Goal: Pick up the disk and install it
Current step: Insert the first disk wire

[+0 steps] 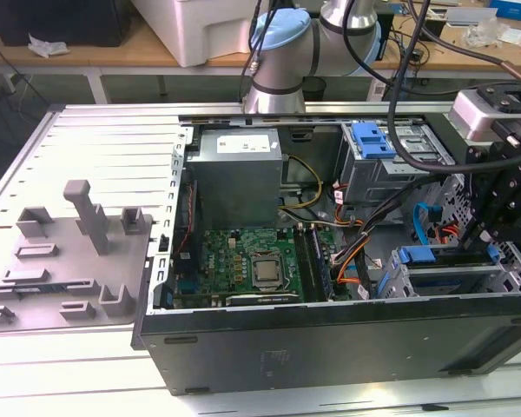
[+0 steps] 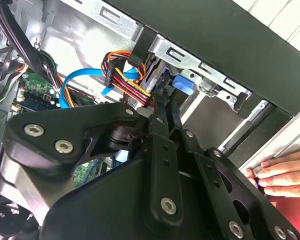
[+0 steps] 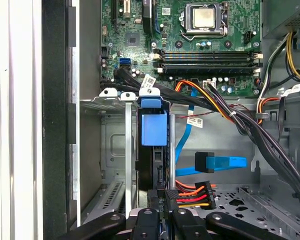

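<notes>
The disk (image 3: 154, 130) stands on edge in a slot of the metal drive cage (image 3: 112, 105) at the case's front corner, its blue carrier tab facing up. In the exterior view the disk (image 1: 417, 254) sits low at the right, with my gripper (image 1: 482, 248) just over that cage. In both wrist views the black fingers (image 3: 147, 220) run side by side with almost no gap. My gripper (image 3: 162, 197) is shut, its tips at the disk's near end (image 2: 182, 82). Contact is hidden.
Orange and black power cables (image 3: 190, 192) and a blue data cable (image 3: 220, 162) lie right beside the slot. A second cage with a blue bracket (image 1: 372, 139) stands behind. A hand (image 2: 280, 175) is beyond the case's outer edge. The motherboard (image 1: 252, 261) fills the case middle.
</notes>
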You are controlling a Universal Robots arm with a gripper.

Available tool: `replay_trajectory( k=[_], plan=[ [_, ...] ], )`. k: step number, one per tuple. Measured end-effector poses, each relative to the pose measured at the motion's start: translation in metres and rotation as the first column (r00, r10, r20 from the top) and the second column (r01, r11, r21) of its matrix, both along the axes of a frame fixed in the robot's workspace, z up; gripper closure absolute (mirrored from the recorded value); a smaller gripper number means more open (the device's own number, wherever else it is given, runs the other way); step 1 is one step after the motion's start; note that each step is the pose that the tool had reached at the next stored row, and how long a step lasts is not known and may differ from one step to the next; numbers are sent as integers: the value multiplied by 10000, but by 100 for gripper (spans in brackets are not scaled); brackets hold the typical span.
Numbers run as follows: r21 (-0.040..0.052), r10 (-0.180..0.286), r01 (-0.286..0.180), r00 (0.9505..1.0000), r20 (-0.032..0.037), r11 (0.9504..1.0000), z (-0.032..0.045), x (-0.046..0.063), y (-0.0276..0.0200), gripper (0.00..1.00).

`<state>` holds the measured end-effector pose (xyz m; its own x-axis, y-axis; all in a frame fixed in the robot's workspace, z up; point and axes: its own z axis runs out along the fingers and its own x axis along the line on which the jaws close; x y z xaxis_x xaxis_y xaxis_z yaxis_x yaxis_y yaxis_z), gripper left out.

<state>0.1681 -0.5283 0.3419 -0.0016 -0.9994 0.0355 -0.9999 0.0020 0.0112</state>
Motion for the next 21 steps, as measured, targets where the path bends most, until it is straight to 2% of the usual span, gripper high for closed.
replay_trajectory(
  k=[13,16,21],
  plan=[
    [-2,0,0,10000,0,10000,-29,0,0,83],
    [34,0,0,10000,1,10000,-31,0,1,83],
    [41,0,0,10000,-1,10000,-18,0,0,83]
  ],
)
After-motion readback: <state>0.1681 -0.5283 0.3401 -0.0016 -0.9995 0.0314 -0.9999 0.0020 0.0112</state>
